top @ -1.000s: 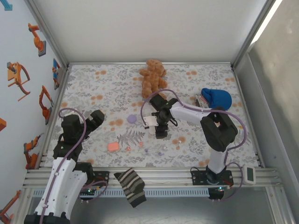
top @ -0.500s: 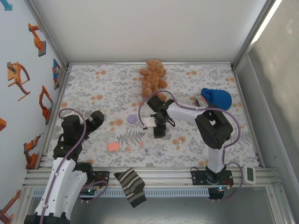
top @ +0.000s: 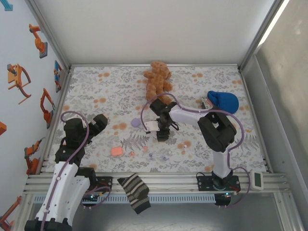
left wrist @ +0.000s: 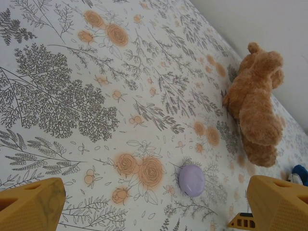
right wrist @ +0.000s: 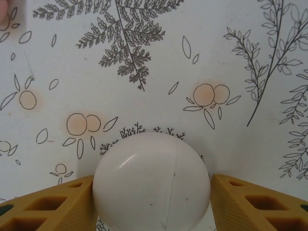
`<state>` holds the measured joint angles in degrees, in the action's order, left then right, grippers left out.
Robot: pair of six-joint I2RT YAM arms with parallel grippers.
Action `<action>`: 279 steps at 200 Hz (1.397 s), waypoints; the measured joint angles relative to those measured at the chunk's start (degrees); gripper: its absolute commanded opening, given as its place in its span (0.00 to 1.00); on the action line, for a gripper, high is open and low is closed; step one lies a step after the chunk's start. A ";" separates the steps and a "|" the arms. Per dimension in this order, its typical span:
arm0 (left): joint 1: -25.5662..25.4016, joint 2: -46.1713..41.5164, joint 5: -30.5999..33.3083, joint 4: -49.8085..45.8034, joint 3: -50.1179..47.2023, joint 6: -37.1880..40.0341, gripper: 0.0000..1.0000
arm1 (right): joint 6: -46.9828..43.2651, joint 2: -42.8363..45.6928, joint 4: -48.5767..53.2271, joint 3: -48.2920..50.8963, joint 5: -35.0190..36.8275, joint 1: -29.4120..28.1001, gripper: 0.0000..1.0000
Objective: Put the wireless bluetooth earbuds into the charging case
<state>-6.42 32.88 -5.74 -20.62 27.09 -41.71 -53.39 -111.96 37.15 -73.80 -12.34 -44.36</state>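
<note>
The right claw (top: 162, 134) has crept a little leftward and away from the near edge over the last second, its elbow folding in behind it, and that is about all that has moved. In the wrist view its two fingers press against either side of a white disc (right wrist: 151, 178), so it looks clenched on a charging case, which the job calls for. The coral charging case (top: 116, 151) lies where it was on the counter (top: 96, 86), near the front edge, with the earbuds (top: 131, 153) scattered just to its right, none of them touched. The left claw (top: 94, 124) hangs spread wide and empty, unchanged, looking out toward the purple disc (left wrist: 192, 180) and the teddy bear (left wrist: 255, 106). To my eye the real work has just started; the right arm is busy with the white charging case.
</note>
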 measured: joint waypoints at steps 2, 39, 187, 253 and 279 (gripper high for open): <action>0.00 0.02 0.00 0.00 0.00 0.02 0.96 | 0.02 0.00 -0.02 0.00 0.00 -0.04 0.58; 0.00 0.52 0.13 0.02 0.02 0.02 0.96 | 0.02 0.09 0.13 0.07 -0.13 -0.07 0.54; -0.76 1.27 -15.13 4.55 0.04 -2.67 0.89 | 3.08 19.21 -2.38 2.54 -2.05 -0.09 0.52; -6.69 4.22 -28.00 15.54 0.92 -7.21 0.69 | 6.14 29.35 -6.10 2.93 -3.65 -0.09 0.52; -12.90 7.87 -29.24 18.08 3.96 -7.04 0.68 | 7.15 32.17 -7.26 3.65 -4.35 -0.09 0.52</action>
<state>-19.31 40.75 -34.98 -2.55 31.05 -48.75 -46.24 -79.79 29.89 -70.15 -16.69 -44.45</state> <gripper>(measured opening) 0.682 0.519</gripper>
